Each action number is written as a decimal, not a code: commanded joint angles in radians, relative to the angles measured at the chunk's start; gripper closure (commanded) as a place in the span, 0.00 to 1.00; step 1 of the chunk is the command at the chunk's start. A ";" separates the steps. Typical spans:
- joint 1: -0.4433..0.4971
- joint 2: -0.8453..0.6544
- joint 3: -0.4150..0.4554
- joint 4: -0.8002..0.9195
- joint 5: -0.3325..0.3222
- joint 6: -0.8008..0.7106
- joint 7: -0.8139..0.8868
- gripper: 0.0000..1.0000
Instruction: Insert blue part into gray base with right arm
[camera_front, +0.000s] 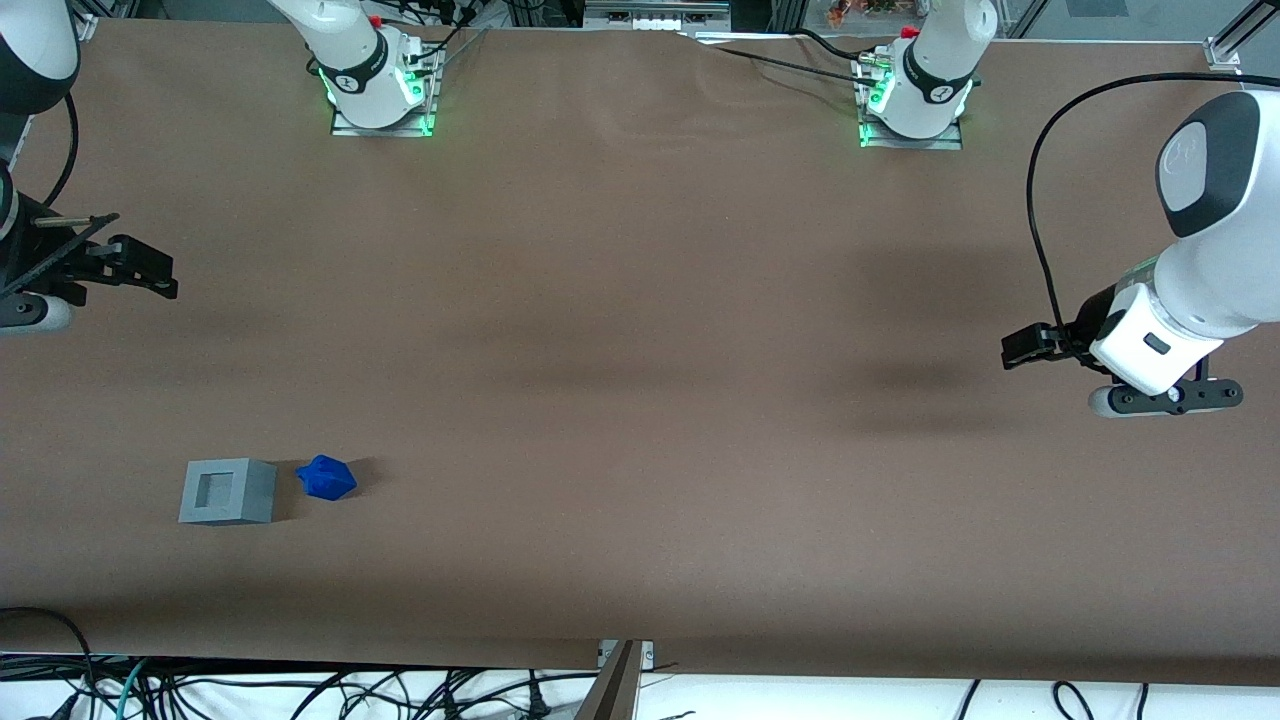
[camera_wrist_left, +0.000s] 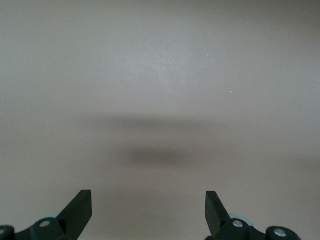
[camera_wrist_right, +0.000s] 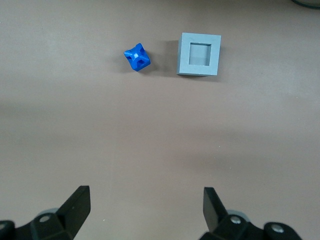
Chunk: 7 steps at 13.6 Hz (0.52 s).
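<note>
The gray base (camera_front: 228, 491) stands on the brown table at the working arm's end, near the front camera, its square recess facing up and empty. The blue part (camera_front: 327, 478) lies on the table beside it, a small gap apart, on the side toward the parked arm's end. My right gripper (camera_front: 150, 272) hangs above the table, farther from the front camera than both pieces and well apart from them. It is open and empty. The right wrist view shows the gripper (camera_wrist_right: 145, 206) with its jaws wide apart, the blue part (camera_wrist_right: 137, 56) and the gray base (camera_wrist_right: 199, 54).
Two arm mounts with green lights (camera_front: 382, 95) (camera_front: 910, 105) stand at the table's back edge. The table's front edge (camera_front: 400, 662) runs near the camera, with cables below it.
</note>
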 joint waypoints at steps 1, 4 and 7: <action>-0.004 -0.013 0.003 -0.009 0.010 0.010 0.011 0.00; -0.004 0.001 0.002 0.016 0.010 0.006 0.011 0.00; -0.003 0.003 0.003 0.018 0.010 0.010 0.011 0.00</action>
